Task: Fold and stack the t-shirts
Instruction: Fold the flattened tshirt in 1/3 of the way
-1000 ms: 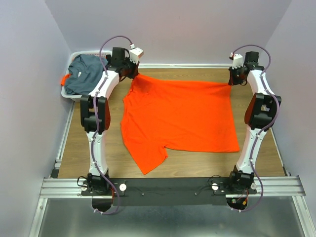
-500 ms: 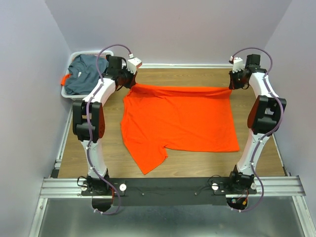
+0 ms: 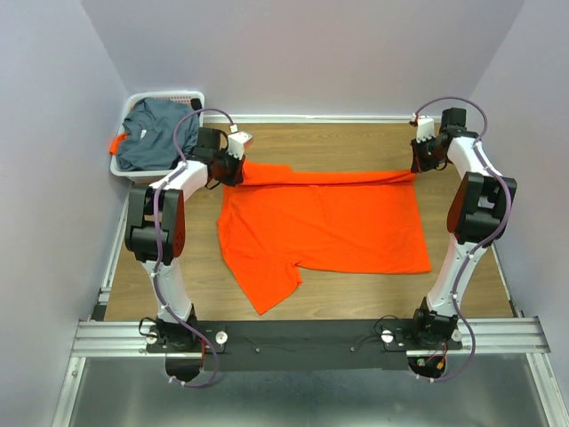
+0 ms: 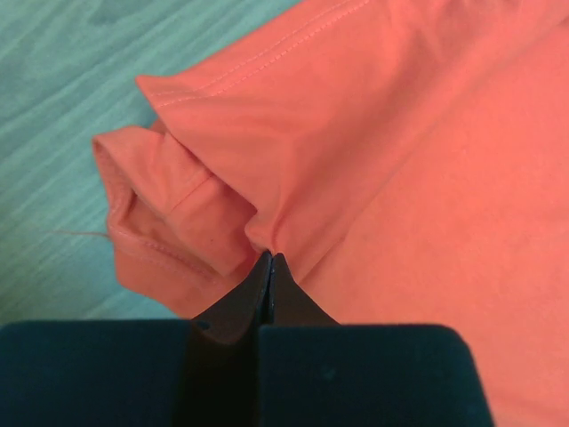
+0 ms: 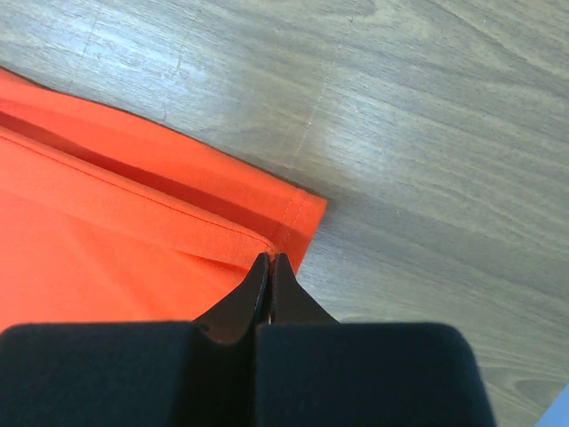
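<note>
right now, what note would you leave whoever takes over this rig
Left gripper: shut on the orange t-shirt, far left corner.
Right gripper: shut on its far right corner.
It lies spread on the table, far edge turned over in a narrow strip.
Grey-blue t-shirt sits in the white basket.
Done: no shirt folded yet.
Left: finish this fold, fold the grey-blue one, stack both.

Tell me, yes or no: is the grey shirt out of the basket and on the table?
No, the grey shirt lies bunched inside the white basket at the far left, away from the claws.
</note>
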